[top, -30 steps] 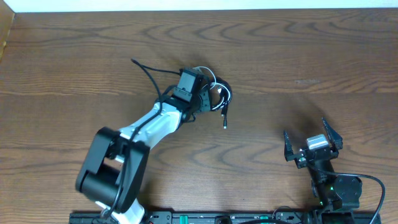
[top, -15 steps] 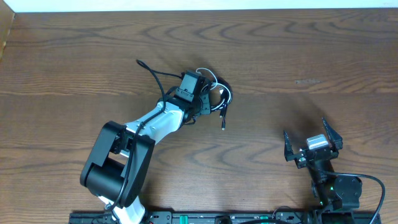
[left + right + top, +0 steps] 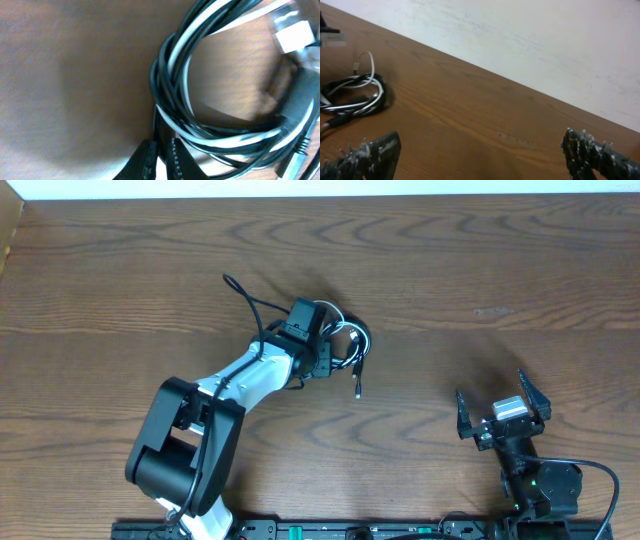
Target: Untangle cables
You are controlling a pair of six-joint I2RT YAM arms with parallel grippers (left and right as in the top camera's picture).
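Observation:
The black and white cables (image 3: 348, 340) lie coiled together near the table's middle. The left arm's own black cable loops at the upper left, and a plug end (image 3: 358, 387) hangs below the coil. My left gripper (image 3: 332, 346) sits on the coil. In the left wrist view the left gripper (image 3: 162, 150) is shut on a black strand (image 3: 159, 80) of the bundle, with white strands (image 3: 186, 45) wound alongside and a white plug (image 3: 295, 40) at the top right. My right gripper (image 3: 490, 386) stands open at the lower right, far from the coil (image 3: 355, 97), and the right gripper (image 3: 480, 142) holds nothing.
The wooden table (image 3: 480, 270) stretches bare behind and to the right of the coil. A white wall (image 3: 545, 45) rises beyond the table's far edge. The left arm's white and black links (image 3: 200, 430) cross the lower left.
My left gripper has closed on the cables and shifted slightly toward me. The left arm's own black cable has moved slightly right. The right arm has not moved.

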